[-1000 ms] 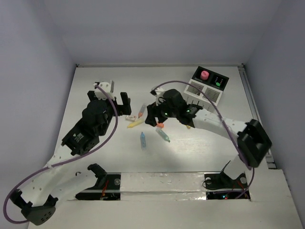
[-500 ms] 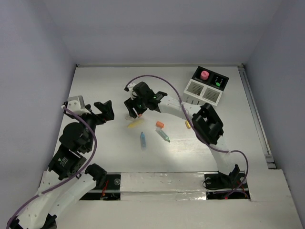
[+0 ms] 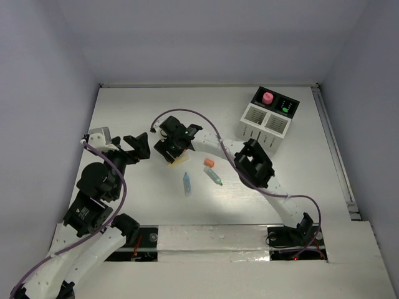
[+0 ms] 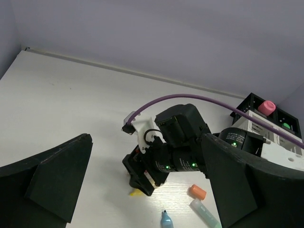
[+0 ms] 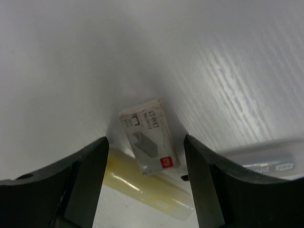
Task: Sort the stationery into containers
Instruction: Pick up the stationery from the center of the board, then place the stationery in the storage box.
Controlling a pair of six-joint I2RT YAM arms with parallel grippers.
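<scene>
My right gripper [image 3: 171, 151] hangs low over the table left of centre, jaws open. In the right wrist view a small white staple box [image 5: 148, 135] lies between its fingers [image 5: 85, 175] with a gap on each side. A pale yellow pen [image 5: 147, 187] lies just below the box, and its end sticks out from under the gripper [image 3: 181, 162]. My left gripper [image 3: 134, 146] stands wide open to the left with nothing in it. An orange cap [image 3: 209, 162], a green pen [image 3: 215, 177] and a blue pen [image 3: 186, 183] lie near the centre. The containers, a white slatted box [image 3: 262, 122] joined to a black box [image 3: 293, 104], sit at the back right.
A pink cylinder [image 3: 267, 98] and a small green thing are in the black box. A clear pen [image 5: 266, 159] lies just right of my right fingers. The right arm's purple cable [image 3: 206, 124] arcs above the arm. Grey walls close in the table.
My right gripper has swung left from the table's centre to above the yellow pen and the staple box. My left arm has drawn back to the left, still open.
</scene>
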